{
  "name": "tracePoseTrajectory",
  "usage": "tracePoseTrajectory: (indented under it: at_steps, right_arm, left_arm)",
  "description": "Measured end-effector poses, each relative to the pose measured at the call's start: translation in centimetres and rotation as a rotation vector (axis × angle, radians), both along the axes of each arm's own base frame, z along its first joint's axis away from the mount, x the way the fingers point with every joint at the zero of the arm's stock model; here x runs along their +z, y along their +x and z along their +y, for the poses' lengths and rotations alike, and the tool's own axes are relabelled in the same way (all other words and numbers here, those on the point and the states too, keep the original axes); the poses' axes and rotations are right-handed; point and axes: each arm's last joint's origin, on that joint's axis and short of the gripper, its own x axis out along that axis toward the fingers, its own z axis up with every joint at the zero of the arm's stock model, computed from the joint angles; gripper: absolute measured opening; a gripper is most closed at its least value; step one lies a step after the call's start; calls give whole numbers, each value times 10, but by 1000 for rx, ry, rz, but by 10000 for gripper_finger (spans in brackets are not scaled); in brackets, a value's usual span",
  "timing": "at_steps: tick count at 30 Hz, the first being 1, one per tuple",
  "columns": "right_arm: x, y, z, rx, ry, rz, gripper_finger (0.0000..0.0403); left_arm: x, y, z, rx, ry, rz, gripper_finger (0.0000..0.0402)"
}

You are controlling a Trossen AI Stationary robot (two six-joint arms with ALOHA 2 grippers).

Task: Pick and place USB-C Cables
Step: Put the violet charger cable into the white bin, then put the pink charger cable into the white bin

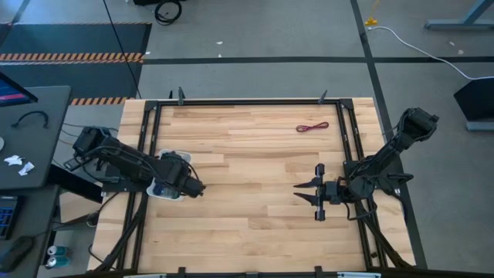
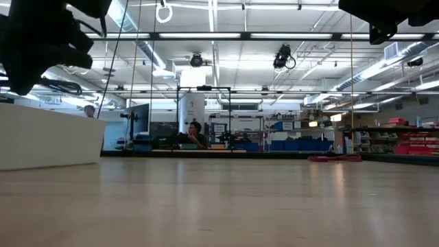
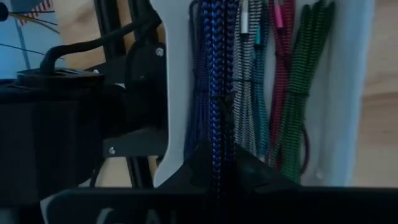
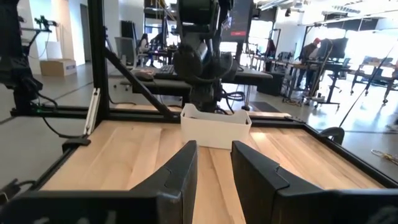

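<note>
A white tray (image 1: 164, 190) stands at the table's left; it also shows in the low view (image 2: 48, 140) and the right wrist view (image 4: 216, 130). In it lie several cable bundles side by side: grey (image 3: 249, 93), teal (image 3: 262, 93), maroon (image 3: 283, 81) and green (image 3: 305, 87). My left gripper (image 1: 189, 185) is over the tray, pointing down, shut on a blue-purple cable (image 3: 214, 81). One maroon cable (image 1: 312, 127) lies on the wood at the far right, also in the low view (image 2: 334, 158). My right gripper (image 1: 305, 193) hovers open and empty, right of centre, pointing at the tray. My left gripper pinches the blue-purple cable bundle between its two fingers (image 3: 245, 169), at the bundle's end (image 3: 215, 163) nearest the wrist. The fingers come from above. The rest of the bundle runs away from them along the tray, beside the other cables; whether it is lifted I cannot tell.
A black metal frame (image 1: 247, 101) runs around the table top, with rails along the left (image 1: 147, 154) and right (image 1: 351, 139) sides. Bare wood lies between the tray and my right gripper. A dark side desk (image 1: 27, 131) stands left of the table. People sit in the room beyond.
</note>
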Motion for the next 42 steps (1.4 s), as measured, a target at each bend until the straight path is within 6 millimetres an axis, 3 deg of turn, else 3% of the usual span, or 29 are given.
tracePoseTrajectory:
  at_steps: [10,19,25,34,42]
  right_arm:
    - [-1,0,0,7,-14,12,105]
    - [-2,0,0,8,-15,16,105]
    - [-2,0,0,8,-14,15,105]
    - [-2,-3,4,31,-16,16,105]
    - [-2,-6,6,10,-21,18,105]
  left_arm:
    - [-44,-12,10,22,-116,31,24]
    - [-57,-13,19,1,-152,26,33]
    - [-57,-11,25,-14,-163,31,41]
    - [-53,-19,31,49,-156,129,140]
    - [-13,-5,20,35,-168,102,188]
